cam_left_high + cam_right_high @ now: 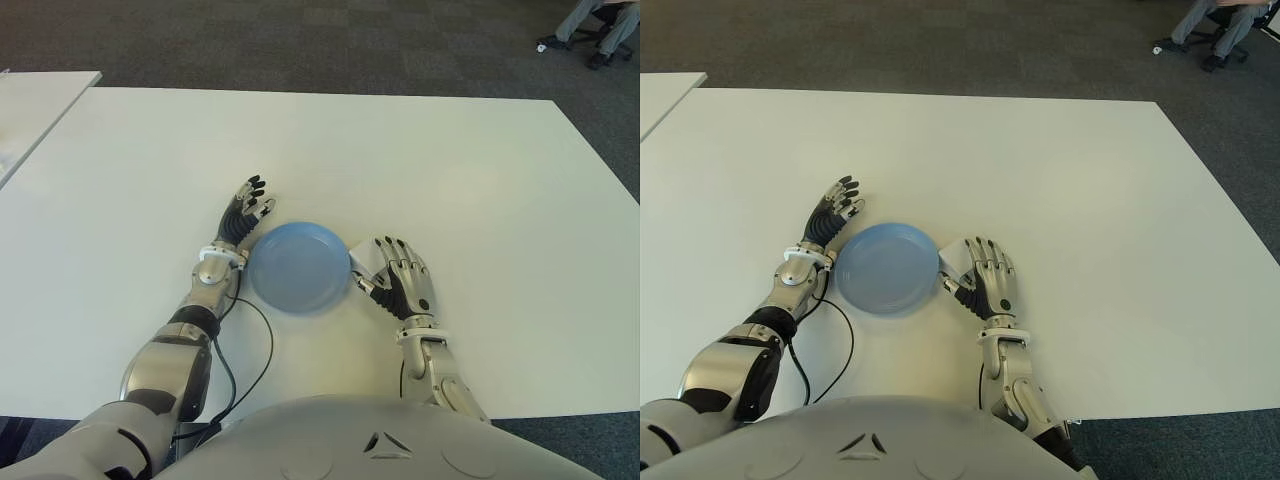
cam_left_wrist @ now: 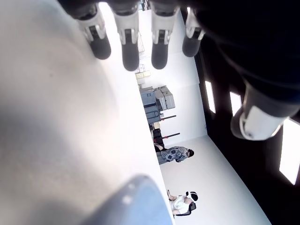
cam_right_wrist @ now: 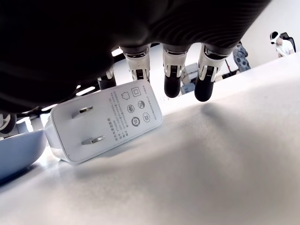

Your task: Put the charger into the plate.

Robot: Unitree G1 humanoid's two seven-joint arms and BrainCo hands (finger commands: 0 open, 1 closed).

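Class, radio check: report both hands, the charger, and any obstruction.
Left hand open, idle left of round blue plate. Right hand open over white plug-in charger, no grasp. Charger on white table beside plate's right rim. Nothing in the way.

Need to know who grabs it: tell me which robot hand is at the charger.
The right robot hand: its spread fingers lie over the white charger, right of the blue plate. The left robot hand shows on the plate's other side, empty.

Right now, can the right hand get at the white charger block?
Probably yes: the right hand hovers open over the white charger block, which lies on the table beside the blue plate, nothing between them.
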